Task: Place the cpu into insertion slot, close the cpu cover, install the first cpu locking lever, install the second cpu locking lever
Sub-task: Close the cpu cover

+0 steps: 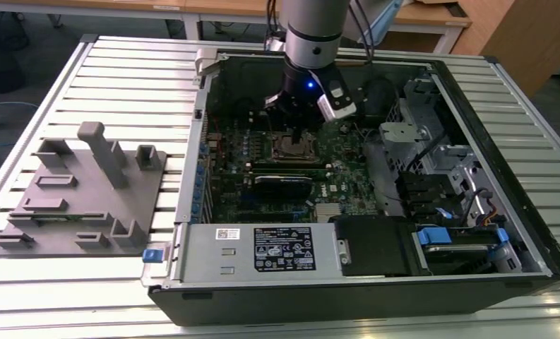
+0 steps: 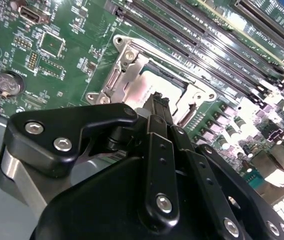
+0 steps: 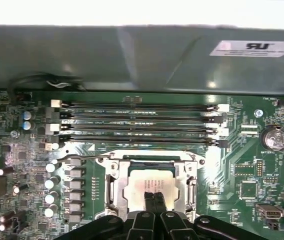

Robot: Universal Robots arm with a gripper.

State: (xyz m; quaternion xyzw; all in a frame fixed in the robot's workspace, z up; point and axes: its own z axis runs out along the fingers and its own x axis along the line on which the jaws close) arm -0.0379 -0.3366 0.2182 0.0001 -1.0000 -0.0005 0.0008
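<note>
Silver on green circuit board (image 3: 232, 160): shows the small flat square cpu with dull metal top (image 3: 142, 184) seated in the dark square silver-rimmed insertion slot (image 3: 149, 162), with the thin silver window-frame cpu cover (image 3: 113, 182) lowered around it. Sets the black gripper (image 3: 151, 196) over the chip's edge, fingers pressed together, pinching nothing, probably for pushing down rather than grasping; contact unclear.

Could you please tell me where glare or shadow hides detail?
Exterior view: the computer case is dim around the insertion slot, the slatted table bright. Second wrist view: glare whitens part of the motherboard and the cpu shines. First wrist view: a blown-out white band beyond the case wall, with glare beside the cpu cover.
</note>
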